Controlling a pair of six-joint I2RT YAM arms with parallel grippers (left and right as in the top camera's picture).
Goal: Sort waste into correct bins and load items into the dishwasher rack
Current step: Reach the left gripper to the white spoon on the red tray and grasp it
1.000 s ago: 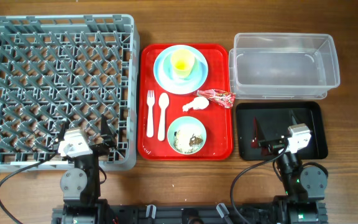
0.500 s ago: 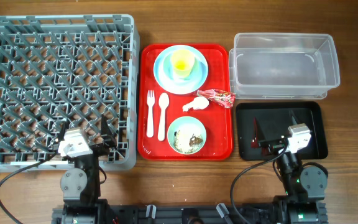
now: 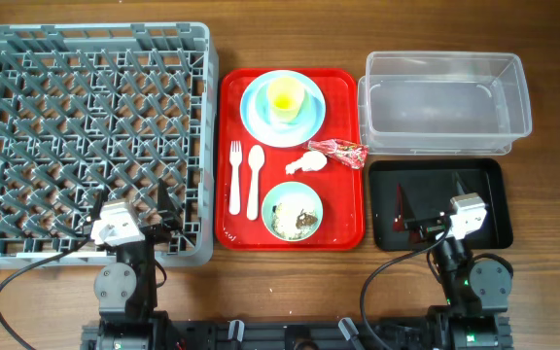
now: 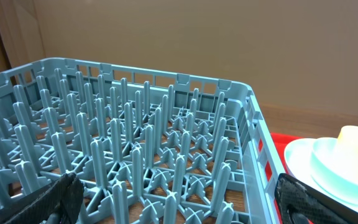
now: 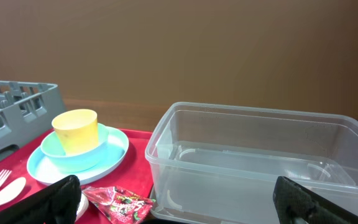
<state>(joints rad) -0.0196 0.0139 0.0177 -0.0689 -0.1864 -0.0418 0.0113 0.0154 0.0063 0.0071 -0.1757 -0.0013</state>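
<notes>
The grey dishwasher rack [image 3: 90, 58] fills the left, with nothing in it. A red serving tray [image 3: 343, 219] holds the light blue plate [image 3: 256, 122] with a light blue bowl and yellow cup [image 3: 285, 97], a white fork [image 3: 235, 178], a spoon [image 3: 255, 181], the white tissue [image 3: 309, 161], the red wrapper [image 3: 343, 152] and a mint bowl [image 3: 293, 210] with food scraps. The clear tub [image 3: 445, 102] and black tray [image 3: 484, 233] are at right. My left gripper [image 3: 129, 209] is open over the rack's near edge. My right gripper [image 3: 434, 197] is open over the black tray.
Wooden table around everything. Both arm bases stand at the table's near edge. In the right wrist view the wrapper [image 5: 118, 201] lies just left of the tub [image 5: 260, 162]. The left wrist view shows the rack pegs [image 4: 135, 149].
</notes>
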